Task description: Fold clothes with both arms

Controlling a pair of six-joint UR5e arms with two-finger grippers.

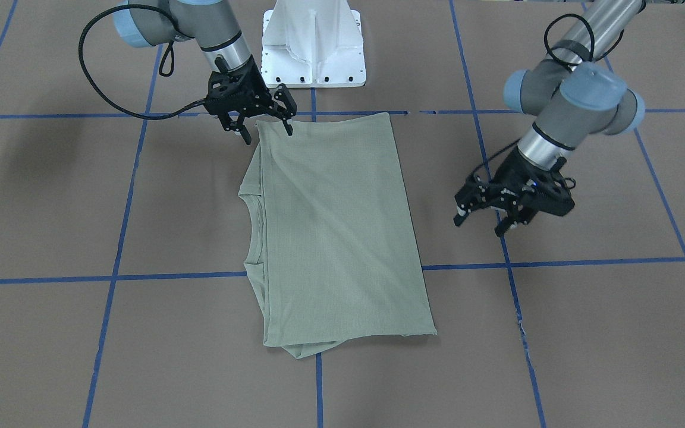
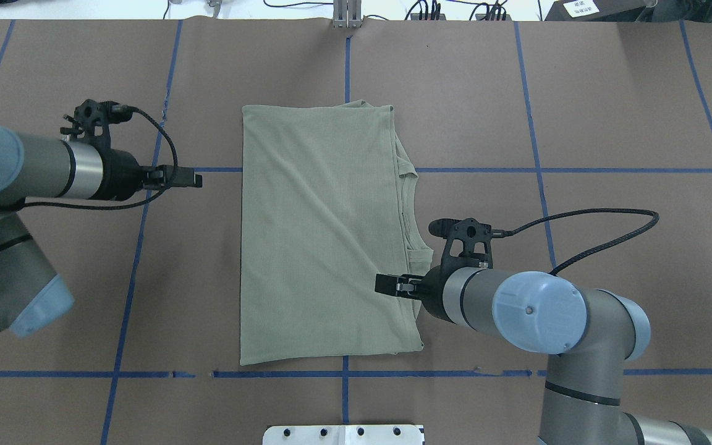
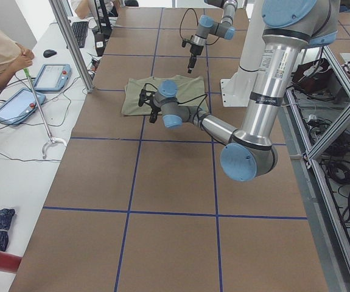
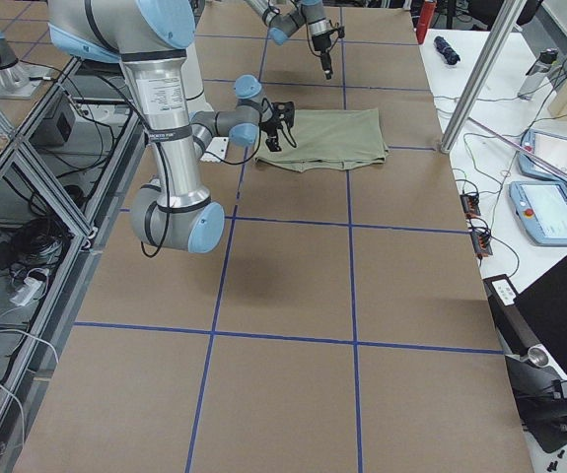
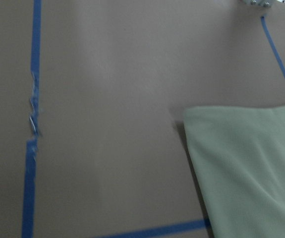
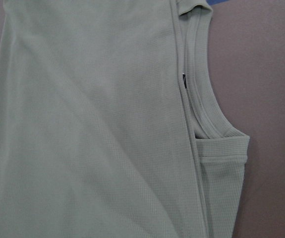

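1. Garment position: the shirt (image 1: 336, 232) lies flat at the centre of the table (image 1: 586, 333), folded to a rectangle. In the front-facing view its neckline (image 1: 251, 229) shows along the left edge.
2. Clearance: bare table cover, gridded with blue tape lines (image 1: 170, 276), surrounds all four edges. The white pedestal base (image 1: 313, 47) stands near the upper edge.
3. Right gripper (image 1: 267, 134): jaws spread and clamping nothing. It sits at the shirt's upper-left corner, with one fingertip over the hem.
4. Left gripper (image 1: 479, 227): jaws spread and empty, well apart from the shirt's right edge.
5. Markings: a small dark mark (image 6: 184, 79) sits at the collar seam, too small to read. A sticker (image 3: 276, 67) on the right arm is also illegible.
6. Obstructions: the sleeves are not visible. Neither wrist view shows the fingers.
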